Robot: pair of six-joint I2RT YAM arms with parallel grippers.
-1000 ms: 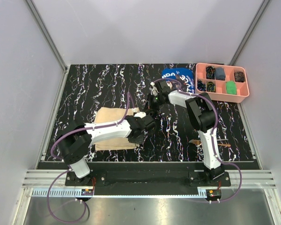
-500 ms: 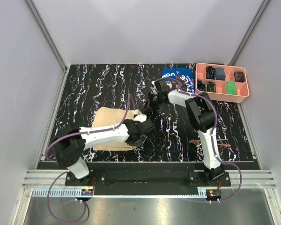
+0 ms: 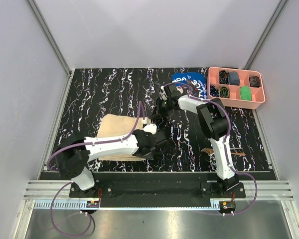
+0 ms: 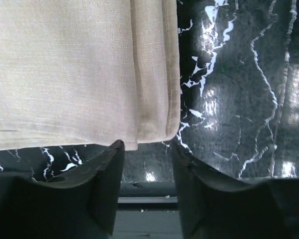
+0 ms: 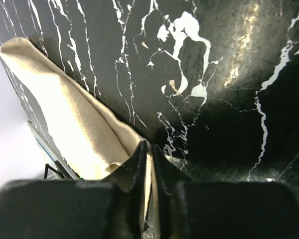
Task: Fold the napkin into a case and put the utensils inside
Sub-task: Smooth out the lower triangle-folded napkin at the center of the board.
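Observation:
The plain beige napkin (image 3: 114,134) lies folded in layers on the black marbled table, left of centre. My left gripper (image 3: 150,143) is low at the napkin's near right corner. In the left wrist view the left gripper (image 4: 147,149) is open and empty, and the napkin's layered edge (image 4: 149,74) lies just past the fingertips. My right gripper (image 3: 157,113) is at the napkin's far right corner. In the right wrist view the right gripper (image 5: 149,152) is shut on the napkin's edge (image 5: 74,129). A wooden-handled utensil (image 3: 237,154) lies near the right arm's base, partly hidden by the arm.
A pink compartment tray (image 3: 259,102) with small items stands at the back right. A blue printed cloth (image 3: 189,80) lies beside it, behind the right arm. The table's near edge (image 4: 149,199) is just behind my left fingers.
My left gripper has drawn back toward the near edge along the napkin's right side. My right gripper has shifted slightly left, still pinching the far corner.

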